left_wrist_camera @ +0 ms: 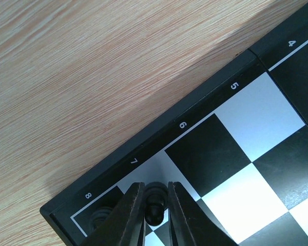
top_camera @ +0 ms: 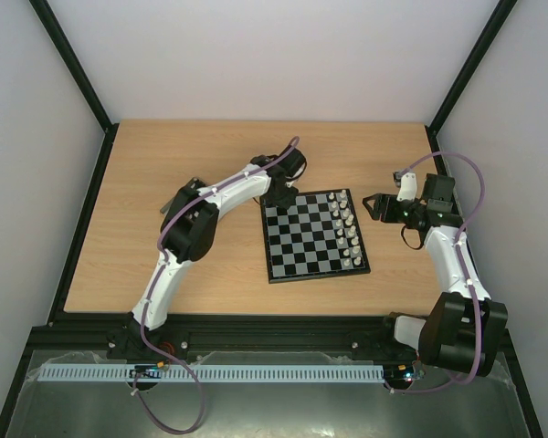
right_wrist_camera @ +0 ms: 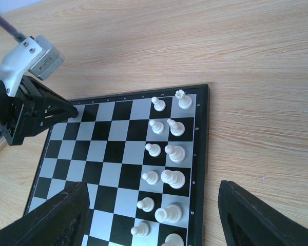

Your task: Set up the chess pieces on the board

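The board (top_camera: 301, 239) lies mid-table. White pieces (top_camera: 347, 233) stand in two rows along its right side, and they also show in the right wrist view (right_wrist_camera: 167, 154). My left gripper (top_camera: 279, 198) is at the board's far left corner. In the left wrist view it (left_wrist_camera: 155, 185) is shut on a black pawn (left_wrist_camera: 155, 207) that stands over the pale square by the "7" mark. Another black piece (left_wrist_camera: 99, 218) stands on the corner square by "8", partly hidden by a finger. My right gripper (top_camera: 374, 206) is wide open and empty, just off the board's far right edge (right_wrist_camera: 153, 187).
Bare wooden table (top_camera: 164, 182) surrounds the board. Black frame posts (top_camera: 73, 64) and pale walls enclose the table. The left arm's gripper (right_wrist_camera: 38, 110) shows in the right wrist view at the board's corner.
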{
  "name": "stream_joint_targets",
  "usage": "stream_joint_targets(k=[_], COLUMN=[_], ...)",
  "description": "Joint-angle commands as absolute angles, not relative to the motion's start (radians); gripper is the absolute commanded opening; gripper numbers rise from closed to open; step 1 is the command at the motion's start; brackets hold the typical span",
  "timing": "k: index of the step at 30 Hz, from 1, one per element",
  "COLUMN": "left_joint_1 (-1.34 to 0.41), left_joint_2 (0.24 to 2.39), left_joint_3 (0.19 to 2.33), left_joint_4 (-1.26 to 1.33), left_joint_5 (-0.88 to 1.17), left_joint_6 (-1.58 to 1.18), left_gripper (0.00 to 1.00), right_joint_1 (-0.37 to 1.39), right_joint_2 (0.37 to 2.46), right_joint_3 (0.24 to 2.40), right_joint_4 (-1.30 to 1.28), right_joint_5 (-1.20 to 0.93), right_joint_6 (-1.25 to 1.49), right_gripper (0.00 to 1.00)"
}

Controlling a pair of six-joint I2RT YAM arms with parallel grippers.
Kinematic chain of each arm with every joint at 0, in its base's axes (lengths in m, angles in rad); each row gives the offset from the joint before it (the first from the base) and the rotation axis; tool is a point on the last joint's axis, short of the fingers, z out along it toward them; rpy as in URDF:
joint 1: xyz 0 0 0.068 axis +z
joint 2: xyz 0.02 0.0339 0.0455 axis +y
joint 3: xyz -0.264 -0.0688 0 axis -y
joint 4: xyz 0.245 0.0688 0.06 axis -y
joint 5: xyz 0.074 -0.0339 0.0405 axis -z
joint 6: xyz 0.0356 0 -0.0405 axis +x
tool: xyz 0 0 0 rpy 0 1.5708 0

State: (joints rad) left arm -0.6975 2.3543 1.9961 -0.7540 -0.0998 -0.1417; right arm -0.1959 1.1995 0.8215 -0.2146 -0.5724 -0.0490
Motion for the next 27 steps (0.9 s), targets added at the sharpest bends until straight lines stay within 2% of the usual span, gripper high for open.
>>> stream_joint_targets(k=[1,5,15,22,27], left_joint_1=[-0.701,-0.701,-0.692,-0.682,-0.623], left_joint_2=[2.361,2.350,2.197,1.974,1.815], left_joint_3=[1.999,1.999,1.981,1.786,1.561], left_joint_4=[-0.758,-0.744,-0.743,-0.724,-0.716], left_joint_5=[-0.087,-0.076,-0.107,-0.134,-0.154], left_joint_6=[-0.147,-0.150,-0.171,-0.191,-0.251], left_gripper=[0.13,0.15,0.28,0.33,0.32], right_joint_1=[-0.192,-0.192,-0.192,-0.192,-0.192], right_joint_2=[1.184,1.183,1.187,1.188,1.187], right_joint_3=[0.830,0.830,0.830,0.830,0.829], right_joint_4=[-0.248,-0.248,-0.248,-0.248,-0.247], right_joint_5=[-0.583,-0.584,-0.587,-0.587,-0.587], right_joint_6=[-0.064,-0.065,-0.064,-0.065,-0.065], right_gripper=[0.70,0.70,0.70,0.70,0.70])
